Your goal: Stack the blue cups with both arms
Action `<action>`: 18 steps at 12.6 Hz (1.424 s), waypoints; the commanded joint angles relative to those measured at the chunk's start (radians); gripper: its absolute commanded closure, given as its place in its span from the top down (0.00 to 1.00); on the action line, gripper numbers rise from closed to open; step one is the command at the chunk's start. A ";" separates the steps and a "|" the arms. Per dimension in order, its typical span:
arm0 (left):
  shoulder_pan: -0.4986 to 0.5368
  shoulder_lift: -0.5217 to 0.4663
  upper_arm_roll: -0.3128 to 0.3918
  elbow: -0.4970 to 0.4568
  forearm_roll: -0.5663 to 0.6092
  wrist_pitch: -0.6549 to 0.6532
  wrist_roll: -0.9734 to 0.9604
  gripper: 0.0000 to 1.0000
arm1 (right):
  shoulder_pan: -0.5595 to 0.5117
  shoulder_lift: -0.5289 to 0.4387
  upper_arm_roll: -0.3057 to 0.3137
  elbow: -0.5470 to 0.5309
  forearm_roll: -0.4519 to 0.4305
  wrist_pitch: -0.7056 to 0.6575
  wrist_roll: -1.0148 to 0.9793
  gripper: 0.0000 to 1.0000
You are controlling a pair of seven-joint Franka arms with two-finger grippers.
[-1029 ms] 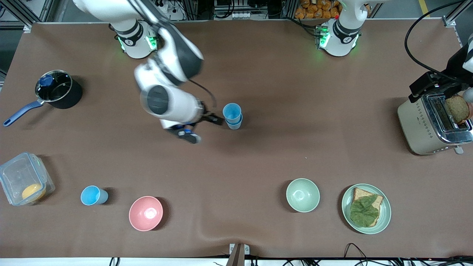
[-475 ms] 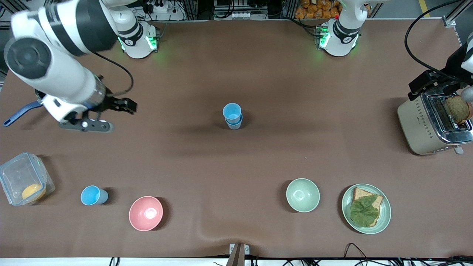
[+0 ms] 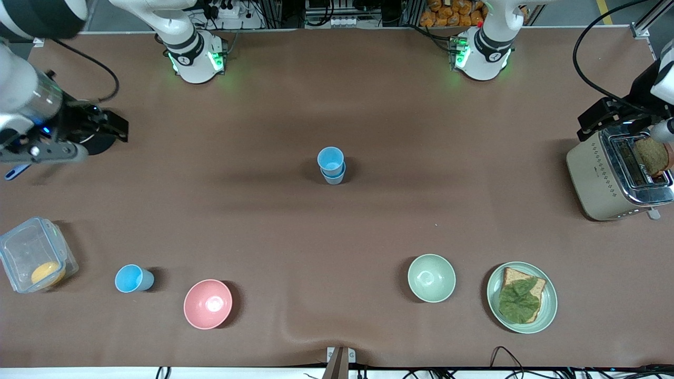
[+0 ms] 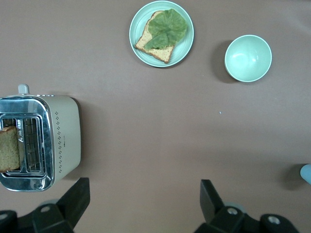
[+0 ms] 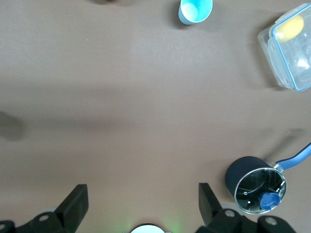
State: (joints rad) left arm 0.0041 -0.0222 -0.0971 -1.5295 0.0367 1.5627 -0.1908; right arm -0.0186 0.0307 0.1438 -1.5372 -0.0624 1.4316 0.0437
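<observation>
Front view: stacked blue cups (image 3: 331, 165) mid-table; loose sky-blue cup (image 3: 134, 278) beside pink bowl (image 3: 208, 303). Left wrist view: left gripper (image 4: 141, 206) spread, empty, near toaster (image 4: 40, 142). Right wrist view: right gripper (image 5: 140, 204) spread, empty, near saucepan (image 5: 255, 184); grip the loose cup squarely by its wall

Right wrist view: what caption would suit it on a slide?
Open right gripper above a saucepan, with a lone blue cup and a lidded container on the brown table.

My arms (image 3: 179, 21) are glossy white with black joint bands, green-lit round bases (image 3: 196, 59), black cables, and dark grippers.
</observation>
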 commanded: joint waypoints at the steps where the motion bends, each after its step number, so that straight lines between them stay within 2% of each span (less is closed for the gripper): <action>1: 0.004 -0.041 0.005 -0.011 -0.020 -0.030 0.021 1.00 | -0.066 -0.067 0.030 -0.047 0.056 0.013 -0.019 1.00; 7: 0.002 -0.033 0.007 0.026 -0.015 -0.030 0.019 1.00 | -0.057 -0.081 0.027 -0.046 0.058 0.009 -0.008 1.00; 10: 0.000 -0.030 0.007 0.026 -0.015 -0.030 0.019 1.00 | -0.058 -0.080 0.022 -0.047 0.058 -0.023 -0.004 1.00; 18: -0.001 -0.030 0.005 0.025 -0.023 -0.033 0.021 1.00 | -0.064 -0.051 0.020 -0.047 0.052 0.009 -0.002 1.00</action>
State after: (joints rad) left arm 0.0022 -0.0490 -0.0947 -1.5149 0.0367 1.5455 -0.1908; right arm -0.0596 -0.0138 0.1528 -1.5736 -0.0210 1.4296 0.0392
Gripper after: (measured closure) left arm 0.000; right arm 0.000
